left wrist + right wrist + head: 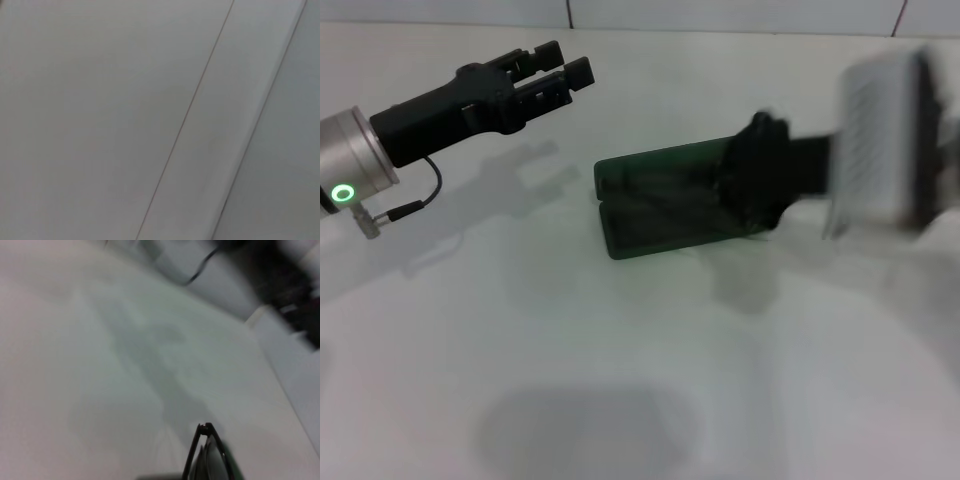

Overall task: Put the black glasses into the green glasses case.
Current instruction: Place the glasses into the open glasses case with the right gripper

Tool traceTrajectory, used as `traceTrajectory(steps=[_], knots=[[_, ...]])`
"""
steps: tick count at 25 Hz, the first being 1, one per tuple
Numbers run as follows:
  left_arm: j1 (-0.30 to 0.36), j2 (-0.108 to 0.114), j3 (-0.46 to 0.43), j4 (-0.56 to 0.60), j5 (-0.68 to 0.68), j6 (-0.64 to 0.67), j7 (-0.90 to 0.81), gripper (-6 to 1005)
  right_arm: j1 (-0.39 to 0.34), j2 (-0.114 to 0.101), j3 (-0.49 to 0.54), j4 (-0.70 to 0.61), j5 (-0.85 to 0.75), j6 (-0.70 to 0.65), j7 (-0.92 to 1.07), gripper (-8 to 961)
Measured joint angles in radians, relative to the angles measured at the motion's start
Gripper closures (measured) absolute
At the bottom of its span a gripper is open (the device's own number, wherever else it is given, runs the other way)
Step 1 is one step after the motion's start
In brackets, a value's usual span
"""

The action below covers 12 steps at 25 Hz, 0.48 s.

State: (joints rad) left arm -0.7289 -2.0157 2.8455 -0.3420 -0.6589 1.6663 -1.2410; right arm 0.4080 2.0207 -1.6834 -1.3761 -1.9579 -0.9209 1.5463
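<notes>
Head view: right tool (752,190) (blurred) over green glasses case (650,205)

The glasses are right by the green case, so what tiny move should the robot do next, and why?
Probably ease the right gripper down a little. It hangs over the open green glasses case, and the black glasses show at its wrist, seemingly not laid inside yet. The left gripper waits off to the side.
</notes>
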Motion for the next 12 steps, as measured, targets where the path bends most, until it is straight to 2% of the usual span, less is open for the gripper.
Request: traceTrajectory(steps=[4,8,12], knots=[[0.003,0.0,0.0,0.0,0.0,0.005,0.024,304,0.028,-0.001,0.301,0.084,0.217,-0.251,-0.035,911],[0.007,-0.001,0.0,0.006,0.025,0.013,0.03,304,0.081,-0.004,0.453,0.23,0.327,-0.307,-0.036,911],[-0.031,-0.022,0.0,0.022,0.133,0.045,0.034,304,0.151,-0.006,0.577,0.394,0.391,-0.346,-0.042,911]])
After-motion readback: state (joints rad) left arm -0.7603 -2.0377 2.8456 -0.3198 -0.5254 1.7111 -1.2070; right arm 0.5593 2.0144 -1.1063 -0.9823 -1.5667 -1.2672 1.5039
